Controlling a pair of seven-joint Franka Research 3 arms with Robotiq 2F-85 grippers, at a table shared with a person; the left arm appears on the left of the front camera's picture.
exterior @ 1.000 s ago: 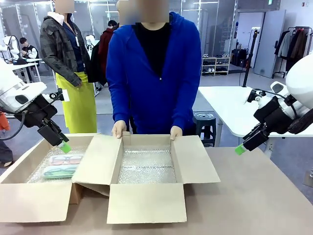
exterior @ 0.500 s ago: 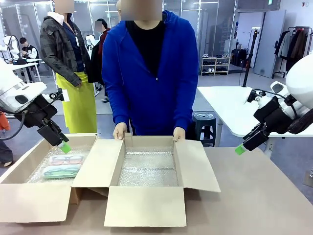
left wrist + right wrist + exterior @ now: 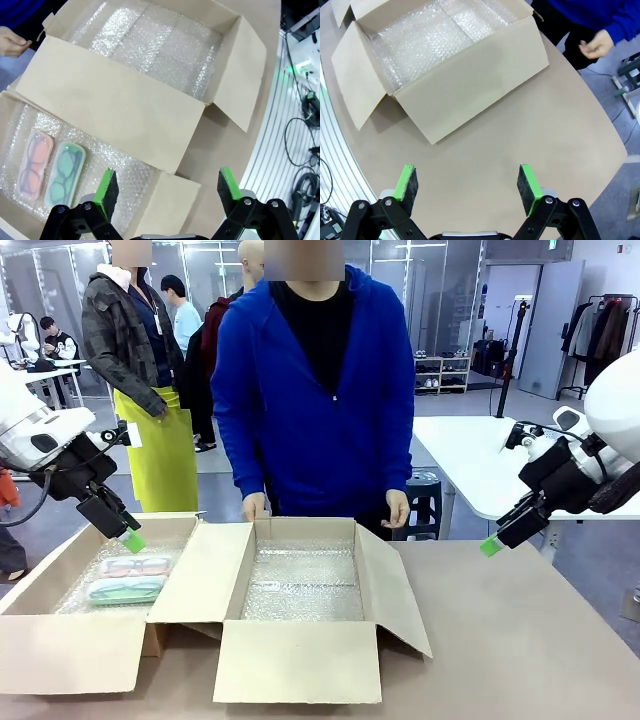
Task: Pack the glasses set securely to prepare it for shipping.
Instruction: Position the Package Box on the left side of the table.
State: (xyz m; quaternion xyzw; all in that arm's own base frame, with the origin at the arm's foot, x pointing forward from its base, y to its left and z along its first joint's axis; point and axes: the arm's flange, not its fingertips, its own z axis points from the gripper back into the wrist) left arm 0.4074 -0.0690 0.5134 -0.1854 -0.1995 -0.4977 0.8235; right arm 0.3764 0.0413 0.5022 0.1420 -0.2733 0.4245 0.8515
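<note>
Left wrist view: glasses set (image 3: 50, 167) beside spread fingers (image 3: 106, 187).

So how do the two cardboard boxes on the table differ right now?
The left box holds the pink case and the mint case on bubble wrap; the middle box holds bubble wrap alone. The left box lies under the left gripper; the middle one sits before the person. Both are open and lined.
</note>
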